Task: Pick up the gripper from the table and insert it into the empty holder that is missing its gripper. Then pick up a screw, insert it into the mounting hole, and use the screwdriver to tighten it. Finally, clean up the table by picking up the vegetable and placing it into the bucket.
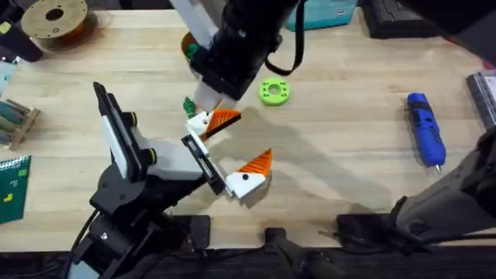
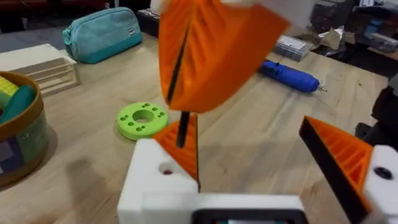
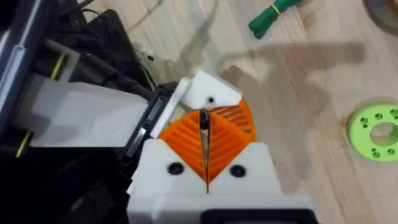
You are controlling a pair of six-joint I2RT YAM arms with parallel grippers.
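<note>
The orange ribbed gripper [image 1: 226, 118] rests against the white holder [image 1: 199, 122], which is one finger mount of my left gripper [image 1: 229, 151]. That gripper stands open, its other finger carrying an orange pad [image 1: 258, 163]. My right gripper [image 3: 205, 146] reaches across from the far side and is shut on a black screw above the holder [image 3: 208, 93]. In the left wrist view it hangs over the holder [image 2: 155, 180]. The dark-green vegetable [image 1: 188, 105] lies just beyond. The blue screwdriver [image 1: 426, 128] lies at the right. The bucket [image 2: 18, 130] is partly hidden behind the right arm in the overhead view.
A lime-green disc [image 1: 274, 91] lies right of the holder. A wooden spool [image 1: 56, 19] sits at the far left, a teal pouch [image 2: 102, 34] and a wooden box [image 2: 37, 65] at the back. Bare tabletop [image 1: 349, 155] stretches between the disc and the screwdriver.
</note>
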